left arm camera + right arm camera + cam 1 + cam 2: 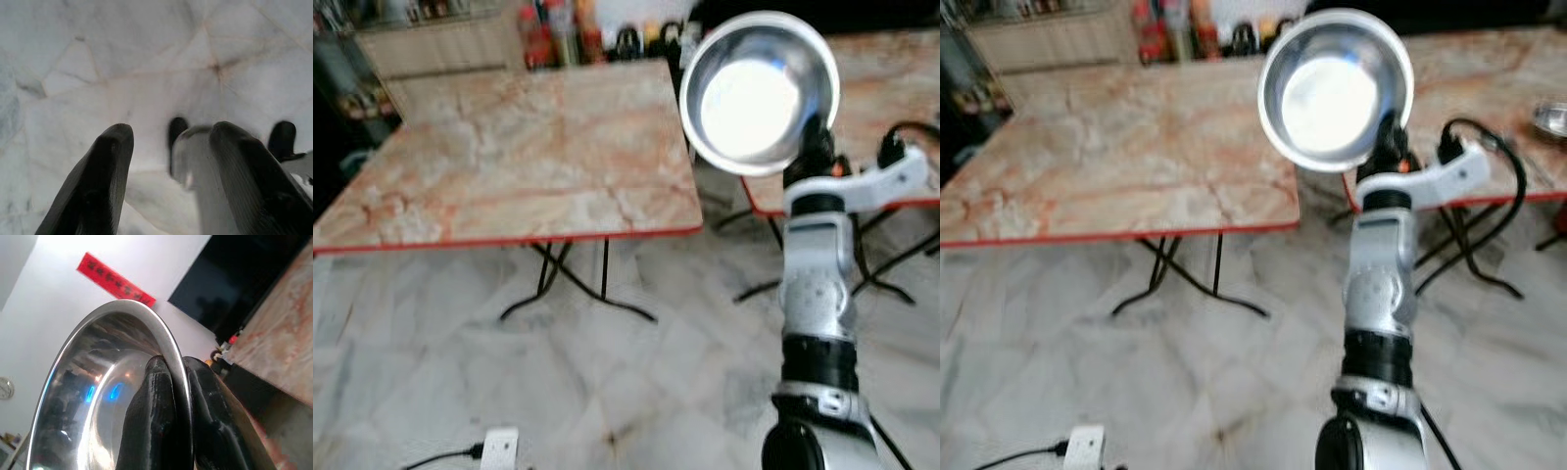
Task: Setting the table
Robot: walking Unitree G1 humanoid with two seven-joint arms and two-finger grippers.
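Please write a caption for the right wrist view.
Right gripper jaws pinching the rim of a steel bowl.

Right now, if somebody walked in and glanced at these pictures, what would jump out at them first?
The shiny steel bowl, held up in the air with its inside facing the camera; the right gripper pinches its rim between two black fingers. Behind it stand two marble-patterned folding tables with red edges, the nearer one to the robot's left, on a pale marble floor.

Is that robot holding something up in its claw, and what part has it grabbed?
Yes: the right claw pinches a shiny steel bowl by its rim, one finger inside and one outside. The left claw holds nothing.
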